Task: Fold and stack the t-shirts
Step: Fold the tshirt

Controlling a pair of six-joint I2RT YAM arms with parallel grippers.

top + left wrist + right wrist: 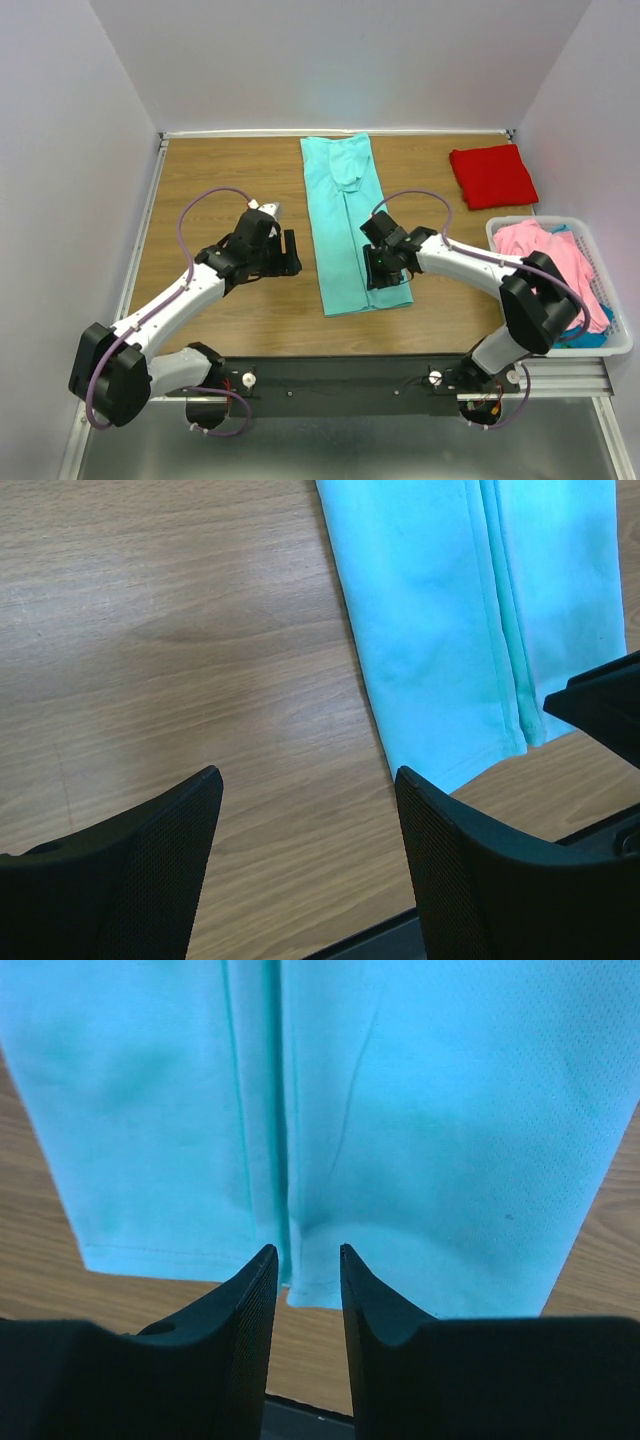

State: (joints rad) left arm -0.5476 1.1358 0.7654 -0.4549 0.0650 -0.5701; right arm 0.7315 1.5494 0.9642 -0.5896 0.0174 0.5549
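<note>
An aqua-teal t-shirt lies on the table's middle, folded lengthwise into a long narrow strip. My right gripper hovers at its near hem; in the right wrist view the gripper has its jaws a narrow gap apart at the hem of the shirt, with bare wood showing between them. My left gripper is open and empty over bare wood just left of the strip; the left wrist view shows the gripper and the shirt's near corner. A folded bright red t-shirt lies at the back right.
A white plastic basket at the right edge holds a pink shirt and a blue-teal one. White walls close the table on three sides. A black rail runs along the near edge.
</note>
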